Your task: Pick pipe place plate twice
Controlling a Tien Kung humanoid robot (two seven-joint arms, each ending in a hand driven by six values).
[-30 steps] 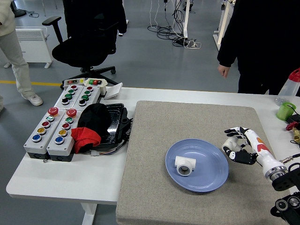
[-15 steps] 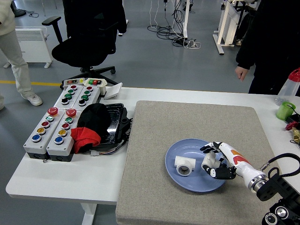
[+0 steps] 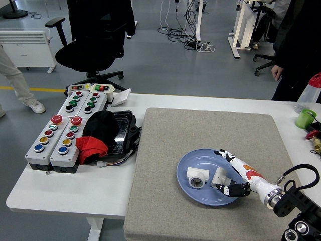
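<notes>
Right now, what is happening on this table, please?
The robot's right hand is over the blue plate, its fingers around a white pipe fitting just above the plate's surface or on it. Another white pipe fitting already lies on the plate. The plate sits on a grey mat. The left arm is out of view. A person stands at the far right, touching nothing.

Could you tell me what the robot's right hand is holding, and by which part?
The right hand grips a white pipe fitting by its sides, over the blue plate.
</notes>
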